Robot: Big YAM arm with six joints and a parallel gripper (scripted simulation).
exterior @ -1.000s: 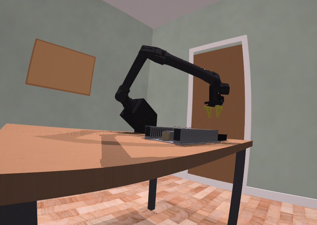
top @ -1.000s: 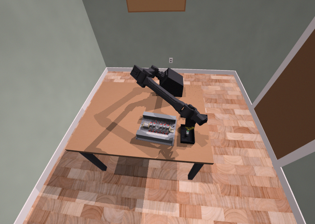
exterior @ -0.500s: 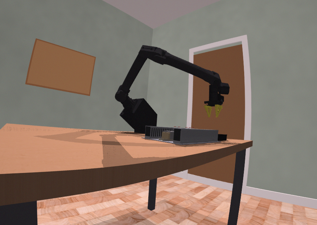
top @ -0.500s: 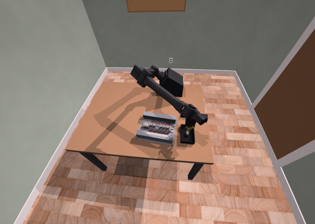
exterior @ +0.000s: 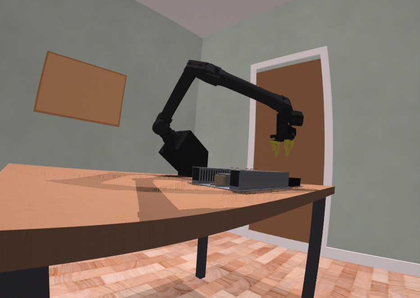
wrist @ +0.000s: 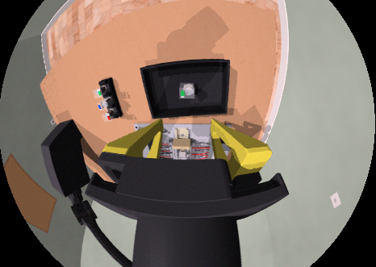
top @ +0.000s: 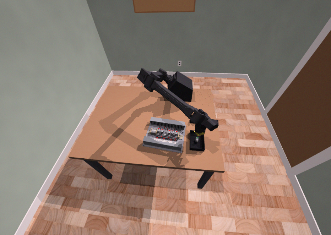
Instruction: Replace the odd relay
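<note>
My gripper (top: 199, 134) (exterior: 281, 155) (wrist: 186, 123) is open and empty, high above the tray (top: 197, 149) (exterior: 294, 182) (wrist: 211, 103). A relay with a green button (top: 196, 139) (wrist: 187, 90) is in the tray, clear of the fingers; whether it stands upright is hard to tell. In the relay row on the panel (top: 163, 144) (exterior: 264, 180) (wrist: 202, 127), red-buttoned relays (top: 172, 132) stand on both sides of a gap (top: 165, 132) in the middle. The black spare holder (wrist: 115, 95) carries spares with green, blue and red buttons; the red-buttoned spare (wrist: 108, 117) is at the end nearest the gripper.
Grey slotted ducts (top: 167, 122) run along the back and front of the row. Beige end pieces (top: 180, 137) (exterior: 220, 179) (wrist: 181, 143) stand at the row's ends. The arm hides most of the spare holder in the top view.
</note>
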